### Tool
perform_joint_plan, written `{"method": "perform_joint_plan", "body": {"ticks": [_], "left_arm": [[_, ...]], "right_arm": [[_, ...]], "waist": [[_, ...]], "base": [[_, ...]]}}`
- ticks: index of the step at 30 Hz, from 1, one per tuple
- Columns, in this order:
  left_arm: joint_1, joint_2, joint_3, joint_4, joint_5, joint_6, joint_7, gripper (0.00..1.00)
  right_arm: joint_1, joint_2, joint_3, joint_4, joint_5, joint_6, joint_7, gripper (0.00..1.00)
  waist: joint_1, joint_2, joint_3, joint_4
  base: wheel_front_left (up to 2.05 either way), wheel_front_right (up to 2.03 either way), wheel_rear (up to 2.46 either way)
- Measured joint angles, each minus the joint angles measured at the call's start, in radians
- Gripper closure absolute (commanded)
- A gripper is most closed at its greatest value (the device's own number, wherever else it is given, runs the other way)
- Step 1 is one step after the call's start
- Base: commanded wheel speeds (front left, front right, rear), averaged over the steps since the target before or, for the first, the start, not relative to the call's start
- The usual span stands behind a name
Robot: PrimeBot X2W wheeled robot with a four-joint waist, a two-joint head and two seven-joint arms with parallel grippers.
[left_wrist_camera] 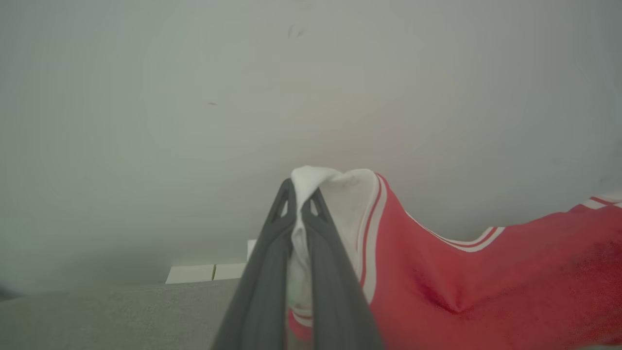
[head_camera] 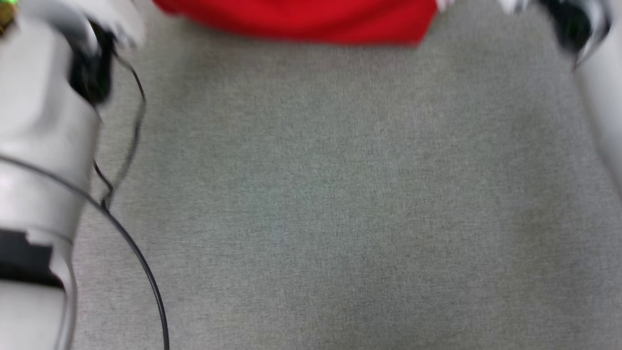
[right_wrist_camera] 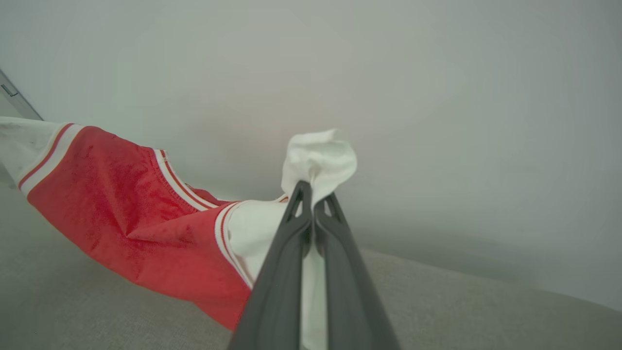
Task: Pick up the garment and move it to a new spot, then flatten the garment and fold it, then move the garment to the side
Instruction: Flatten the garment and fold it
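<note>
The garment is a red jersey whose lower hem hangs across the top of the head view, just above the grey surface. My left gripper is shut on a bunched white sleeve, and the garment stretches away to the right with striped trim along its neckline. My right gripper is shut on the other white sleeve, and the garment spreads to the left, sagging toward the surface. The shirt hangs stretched between both grippers. Its numerals are hidden.
A grey fabric-covered surface spreads below the shirt. My pale left forearm and its black cable stand at the left, my right forearm at the right. A plain pale wall rises behind.
</note>
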Motion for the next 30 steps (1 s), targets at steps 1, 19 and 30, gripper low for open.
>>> {"method": "perform_joint_plan", "body": {"ticks": [1, 19, 30], "left_arm": [[0.041, -0.004, 0.007, -0.002, -0.009, -0.004, -0.004, 1.00], [0.940, 0.044, 0.204, -0.540, 0.052, 0.128, -0.012, 1.00], [1.358, 0.084, 0.218, -0.863, 0.025, 0.279, 0.077, 1.00]], "right_arm": [[0.045, -0.012, 0.014, -0.013, 0.019, 0.000, 0.002, 1.00], [0.786, -0.141, 0.076, -0.327, 0.196, 0.000, -0.020, 1.00], [1.245, -0.112, -0.167, -0.556, 0.133, 0.000, 0.033, 1.00]], "waist": [[0.0000, 0.0000, -0.014, 0.003], [-0.0003, 0.0000, -0.256, -0.009], [-0.0004, 0.0000, -0.366, 0.000]], "base": [[0.00, 0.00, 0.00], [0.00, 0.00, 0.00], [0.00, 0.00, 0.00]]}}
